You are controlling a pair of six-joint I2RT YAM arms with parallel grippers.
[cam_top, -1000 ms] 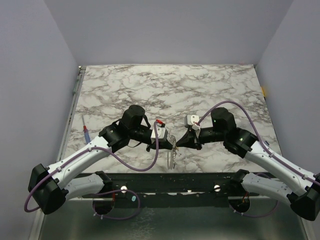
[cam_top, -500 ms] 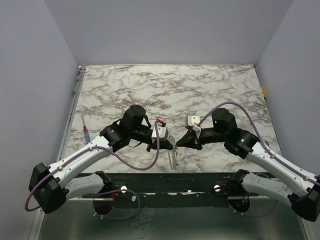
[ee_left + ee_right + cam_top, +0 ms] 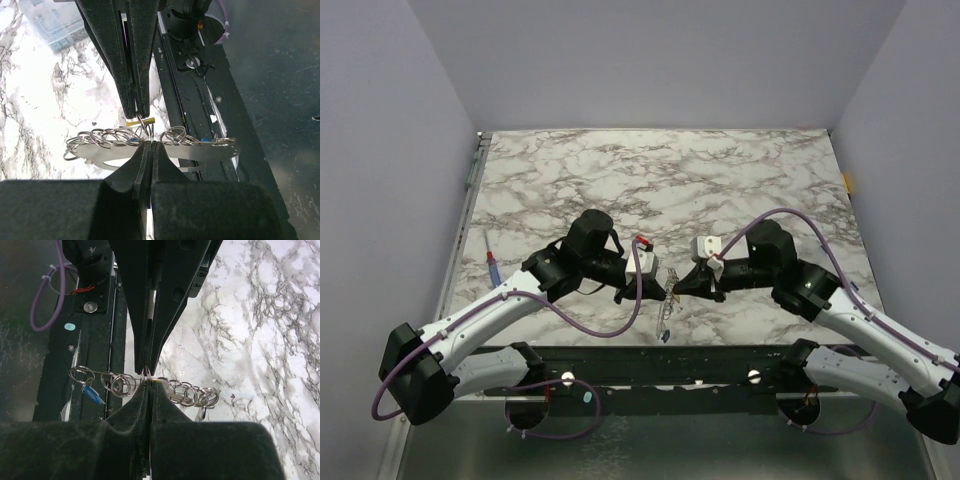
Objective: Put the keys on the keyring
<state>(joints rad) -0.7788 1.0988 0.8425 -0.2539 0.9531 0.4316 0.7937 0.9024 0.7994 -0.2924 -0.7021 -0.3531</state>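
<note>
The keyring (image 3: 200,150) is a flat metal clip carrying several split rings, held level above the table's near edge between my two grippers (image 3: 666,300). My left gripper (image 3: 150,146) is shut on the clip's middle. My right gripper (image 3: 147,385) is shut on a small ring (image 3: 146,373) at the clip's middle; its fingertips (image 3: 139,111) come down beside a yellow tag (image 3: 140,121). A blue-tagged key (image 3: 93,393) hangs from rings at one end; another blue tag (image 3: 205,140) shows in the left wrist view. No green key is visible.
A thin red-and-blue stick (image 3: 492,263) lies at the table's left edge. A clear plastic box (image 3: 55,27) sits on the marble beyond the grippers. The black base rail (image 3: 670,365) runs directly below the keyring.
Both grippers have barely moved. The keyring between them has tilted and now hangs a little lower.
</note>
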